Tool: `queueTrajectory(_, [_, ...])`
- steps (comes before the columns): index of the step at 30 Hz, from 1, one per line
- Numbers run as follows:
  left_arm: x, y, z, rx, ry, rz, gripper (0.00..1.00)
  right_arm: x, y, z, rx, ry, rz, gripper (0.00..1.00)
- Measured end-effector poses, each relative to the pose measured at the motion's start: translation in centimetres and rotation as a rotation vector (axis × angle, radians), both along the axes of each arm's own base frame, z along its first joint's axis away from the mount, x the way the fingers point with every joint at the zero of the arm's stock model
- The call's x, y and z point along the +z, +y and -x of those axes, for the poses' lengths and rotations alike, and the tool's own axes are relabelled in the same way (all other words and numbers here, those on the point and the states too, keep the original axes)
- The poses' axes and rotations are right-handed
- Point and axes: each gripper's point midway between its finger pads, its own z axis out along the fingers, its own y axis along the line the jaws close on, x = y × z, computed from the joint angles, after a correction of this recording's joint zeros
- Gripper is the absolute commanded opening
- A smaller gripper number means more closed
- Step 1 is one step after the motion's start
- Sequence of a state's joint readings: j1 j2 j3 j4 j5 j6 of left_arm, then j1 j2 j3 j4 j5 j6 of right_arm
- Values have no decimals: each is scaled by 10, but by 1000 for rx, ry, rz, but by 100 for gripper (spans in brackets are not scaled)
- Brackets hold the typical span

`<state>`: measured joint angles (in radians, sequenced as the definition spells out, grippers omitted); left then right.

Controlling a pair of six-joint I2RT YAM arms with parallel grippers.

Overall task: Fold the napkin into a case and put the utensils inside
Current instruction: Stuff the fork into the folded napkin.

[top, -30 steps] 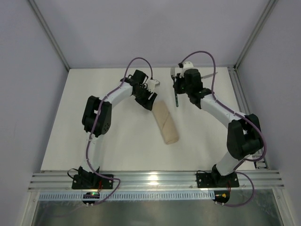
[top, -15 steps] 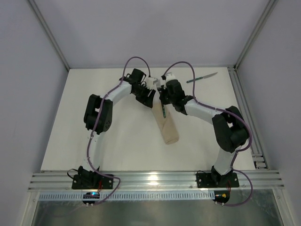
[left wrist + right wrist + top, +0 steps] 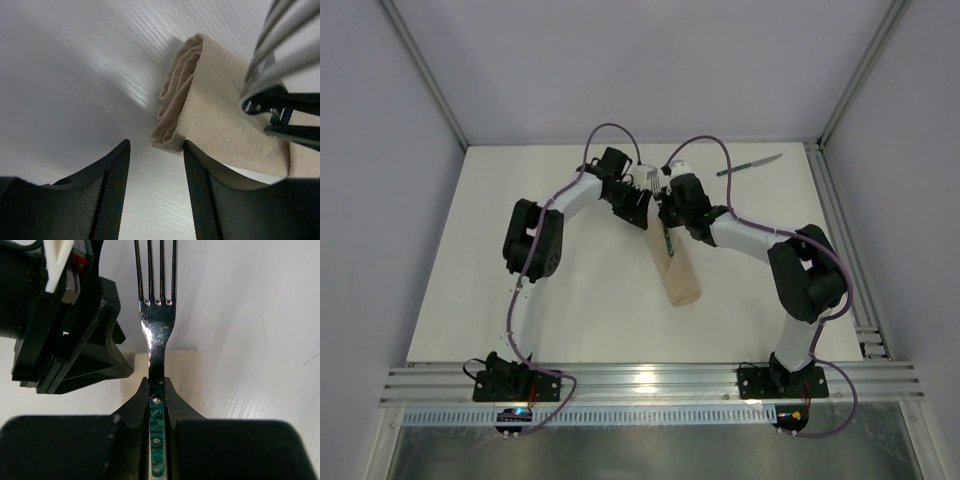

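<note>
Between the shut fingers of the right gripper: one fork, its tines pointing straight ahead of it.
The green handle is clamped with its long axis in line with the fingers, above the layered end of the one case. The case stretches from under both grippers back toward the arm bases. Beside it the left gripper stands half wide and holds nothing, with the case's end just before its jaws. One knife lies well apart on the table, on the right gripper's right side.
</note>
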<state>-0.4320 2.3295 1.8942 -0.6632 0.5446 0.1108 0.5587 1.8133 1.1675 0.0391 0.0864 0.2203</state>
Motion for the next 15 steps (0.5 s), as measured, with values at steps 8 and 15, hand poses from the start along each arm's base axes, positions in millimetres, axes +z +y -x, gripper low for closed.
queueTrajectory(8, [0,-7,-5,17,22,34,32,-5,4,8,16,21,15,3])
queueTrajectory(15, [-4,-11,-1,14,55,55,11,-12,0,12,17,47,35,4])
